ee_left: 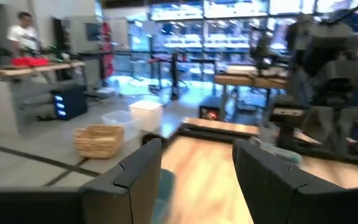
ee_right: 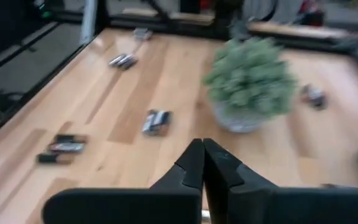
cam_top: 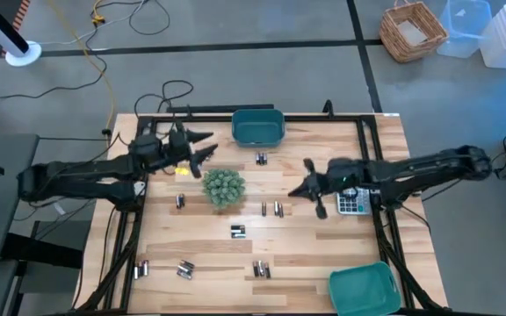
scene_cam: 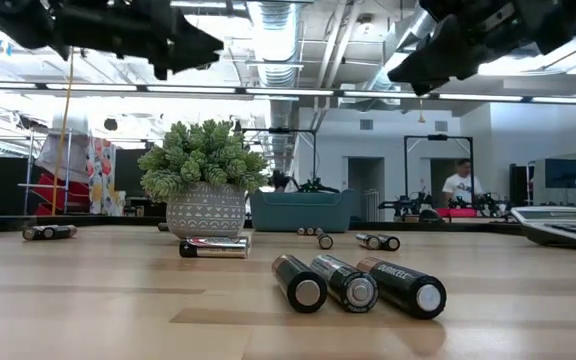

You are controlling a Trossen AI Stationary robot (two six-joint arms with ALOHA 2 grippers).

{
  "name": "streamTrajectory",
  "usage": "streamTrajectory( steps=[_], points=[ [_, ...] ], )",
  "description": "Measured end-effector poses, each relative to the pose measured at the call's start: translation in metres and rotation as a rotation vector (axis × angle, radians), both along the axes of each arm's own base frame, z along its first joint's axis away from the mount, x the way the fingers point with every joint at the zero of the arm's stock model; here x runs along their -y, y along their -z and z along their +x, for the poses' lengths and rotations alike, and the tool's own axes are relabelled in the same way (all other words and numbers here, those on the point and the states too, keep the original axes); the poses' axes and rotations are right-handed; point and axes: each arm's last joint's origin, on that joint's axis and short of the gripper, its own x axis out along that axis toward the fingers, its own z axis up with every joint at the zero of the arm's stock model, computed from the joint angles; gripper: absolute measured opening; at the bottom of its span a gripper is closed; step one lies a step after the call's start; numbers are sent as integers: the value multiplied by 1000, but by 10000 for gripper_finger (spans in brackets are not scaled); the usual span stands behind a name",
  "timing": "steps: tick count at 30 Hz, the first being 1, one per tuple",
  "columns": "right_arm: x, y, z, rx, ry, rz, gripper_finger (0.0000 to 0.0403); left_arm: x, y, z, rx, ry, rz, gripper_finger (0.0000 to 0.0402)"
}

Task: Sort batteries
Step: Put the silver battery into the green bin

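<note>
Overhead, two teal bins [cam_top: 258,128], one plant [cam_top: 224,187]; left tool [cam_top: 207,149] parted, empty; right tool [cam_top: 310,190] closed, empty.

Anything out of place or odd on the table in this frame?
Nothing damaged or spilled. The batteries lie scattered in small clusters, as expected before sorting. Non-task items sit among them: a potted plant mid-table, a calculator under the right arm and a small yellow tag near the left gripper.

Batteries [cam_top: 256,269] clear in low view; type unclear.
</note>
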Motion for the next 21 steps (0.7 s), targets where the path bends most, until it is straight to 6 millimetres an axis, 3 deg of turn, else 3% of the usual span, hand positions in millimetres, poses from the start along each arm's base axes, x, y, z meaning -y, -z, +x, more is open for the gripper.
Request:
streamTrajectory(
  steps=[6, 13, 21],
  points=[
    [-23, 23, 25, -153, -59, 26, 118, 25, 6, 6, -59, 54, -11, 192],
    [-29, 42, 49, -304, 3, -41, 236, 44, 13, 12, -110, 50, -15, 192],
    [-21, 62, 64, -383, 66, -69, 291, 58, 17, 16, -127, 45, -16, 192]
  ],
)
